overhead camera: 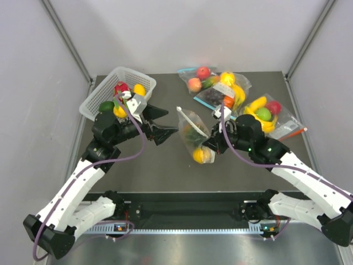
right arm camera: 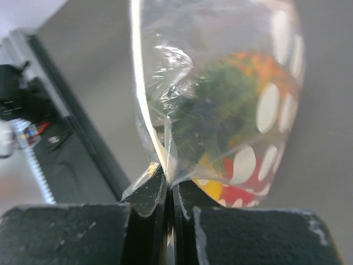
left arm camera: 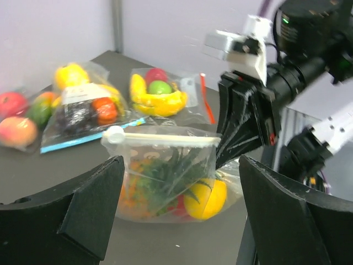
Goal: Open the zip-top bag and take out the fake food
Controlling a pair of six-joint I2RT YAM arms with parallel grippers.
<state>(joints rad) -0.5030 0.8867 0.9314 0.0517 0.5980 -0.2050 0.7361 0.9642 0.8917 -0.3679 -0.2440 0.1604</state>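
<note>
At table (overhead camera: 165,174) centre, right gripper (overhead camera: 212,144) clamped shut on zip-top bag (overhead camera: 193,131) corner; left gripper (overhead camera: 172,122) gaping, empty. Opening step: left should grasp white zip tab (left arm camera: 114,134) next.

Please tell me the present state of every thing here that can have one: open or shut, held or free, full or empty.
zip-top bag: held upright at one end, top edges together; whether it is unsealed, cannot tell.
fake food: inside the zip-top bag.
left gripper: open, empty, facing the zip-top bag.
right gripper: shut on the zip-top bag's edge.
basket: upright, holds fruit.
banana bag: lying flat, fruit inside.
</note>
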